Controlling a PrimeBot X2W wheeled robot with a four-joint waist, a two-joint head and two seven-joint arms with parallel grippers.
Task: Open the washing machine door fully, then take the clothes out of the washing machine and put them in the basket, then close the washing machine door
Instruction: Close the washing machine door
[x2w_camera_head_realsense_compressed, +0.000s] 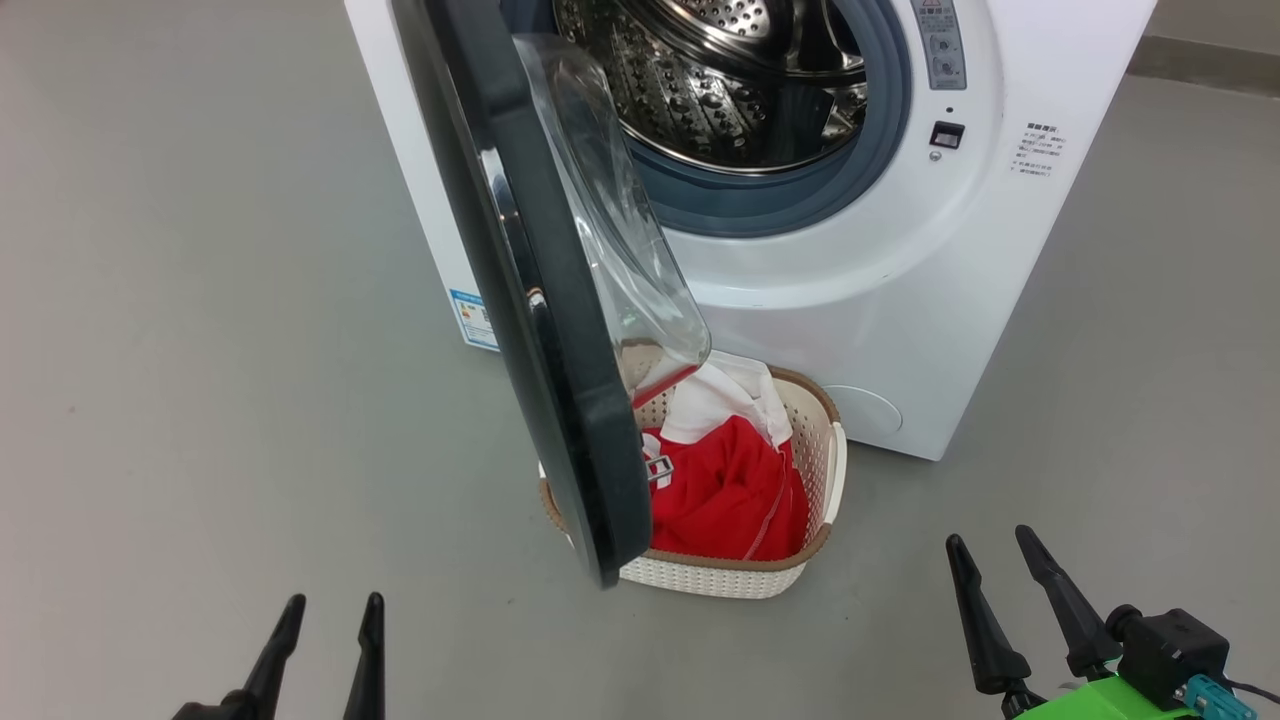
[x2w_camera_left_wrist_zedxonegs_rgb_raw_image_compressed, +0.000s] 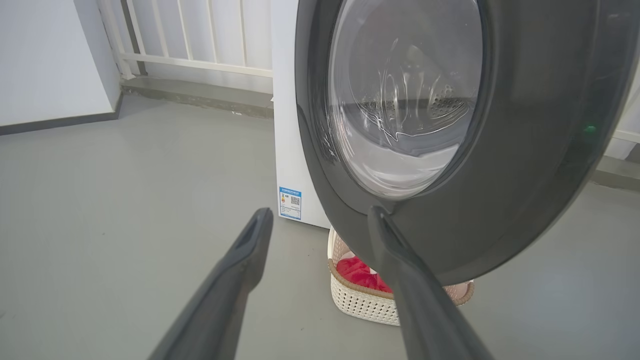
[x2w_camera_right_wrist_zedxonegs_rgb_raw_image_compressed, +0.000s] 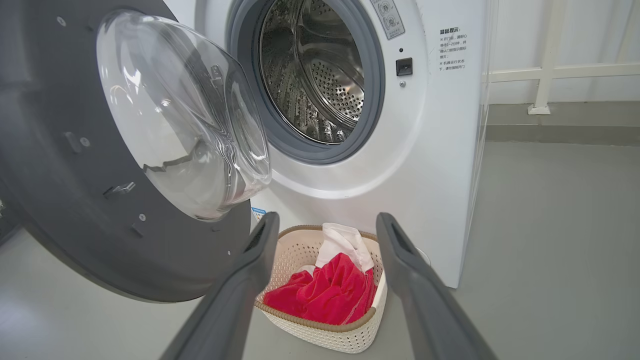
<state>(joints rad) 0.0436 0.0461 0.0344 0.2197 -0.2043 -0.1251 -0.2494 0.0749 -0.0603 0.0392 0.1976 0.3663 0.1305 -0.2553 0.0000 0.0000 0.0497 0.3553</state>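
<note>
The washing machine (x2w_camera_head_realsense_compressed: 900, 300) stands ahead, its steel drum (x2w_camera_head_realsense_compressed: 720, 80) bare of clothes where it shows. The washing machine door (x2w_camera_head_realsense_compressed: 540, 330) hangs wide open, edge-on toward me, glass bowl (x2w_camera_right_wrist_zedxonegs_rgb_raw_image_compressed: 185, 120) bulging rightward. Below it on the floor sits the basket (x2w_camera_head_realsense_compressed: 740, 575) holding the red and white clothes (x2w_camera_head_realsense_compressed: 735, 490); the door covers the basket's left part. My left gripper (x2w_camera_head_realsense_compressed: 330, 610) is open at the lower left, short of the door's outer face (x2w_camera_left_wrist_zedxonegs_rgb_raw_image_compressed: 500, 210). My right gripper (x2w_camera_head_realsense_compressed: 995, 550) is open at the lower right, apart from the basket (x2w_camera_right_wrist_zedxonegs_rgb_raw_image_compressed: 325, 335) and clothes (x2w_camera_right_wrist_zedxonegs_rgb_raw_image_compressed: 330, 290).
Grey floor (x2w_camera_head_realsense_compressed: 200, 350) spreads to the left and right of the washer. A white wall (x2w_camera_left_wrist_zedxonegs_rgb_raw_image_compressed: 45, 60) and white railing (x2w_camera_left_wrist_zedxonegs_rgb_raw_image_compressed: 200, 35) stand behind it. A blue sticker (x2w_camera_head_realsense_compressed: 473, 320) marks the washer's left side.
</note>
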